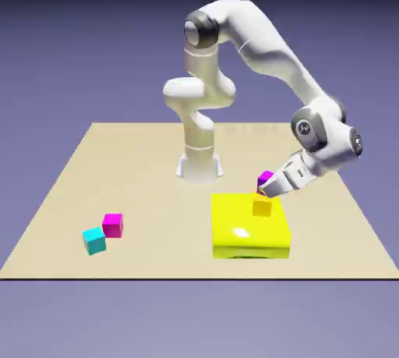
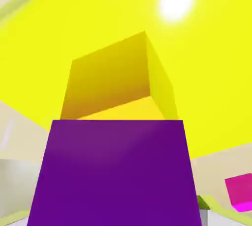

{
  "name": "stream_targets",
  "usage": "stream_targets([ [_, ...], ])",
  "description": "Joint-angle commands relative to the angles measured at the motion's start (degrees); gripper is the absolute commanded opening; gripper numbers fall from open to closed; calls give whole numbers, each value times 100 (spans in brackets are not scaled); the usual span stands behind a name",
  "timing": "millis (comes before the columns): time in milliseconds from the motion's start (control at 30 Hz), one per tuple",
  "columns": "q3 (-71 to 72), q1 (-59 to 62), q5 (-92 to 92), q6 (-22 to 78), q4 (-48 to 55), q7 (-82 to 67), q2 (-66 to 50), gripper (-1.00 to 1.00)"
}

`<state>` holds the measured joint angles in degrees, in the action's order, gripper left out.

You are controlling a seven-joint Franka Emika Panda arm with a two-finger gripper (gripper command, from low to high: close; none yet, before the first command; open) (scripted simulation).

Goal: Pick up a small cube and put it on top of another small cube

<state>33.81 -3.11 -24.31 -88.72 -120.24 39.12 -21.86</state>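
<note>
Pincer (image 1: 269,186) of our arm holds the purple cube (image 1: 266,179) between its fingers, tilted, just above and behind the orange-yellow cube (image 1: 263,207), which stands on the big yellow block (image 1: 249,228) on the worktop (image 1: 156,193). In the hand view the purple cube (image 2: 115,173) fills the bottom and hides the fingertips, with the orange-yellow cube (image 2: 115,80) right beyond it. We judge we are in the placing step: the cube is carried but not yet set down. Next we must line it up squarely over the lower cube, lower it gently, then release. A pink-magenta cube (image 1: 113,225) and a cyan cube (image 1: 94,240) lie close together.
</note>
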Motion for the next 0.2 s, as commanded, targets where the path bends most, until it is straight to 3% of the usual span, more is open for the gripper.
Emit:
stream_targets([
  [0, 0, 0, 0, 0, 0, 0, 0, 100],
  [167, 102, -209, 158, 895, 939, -121, -31, 100],
])
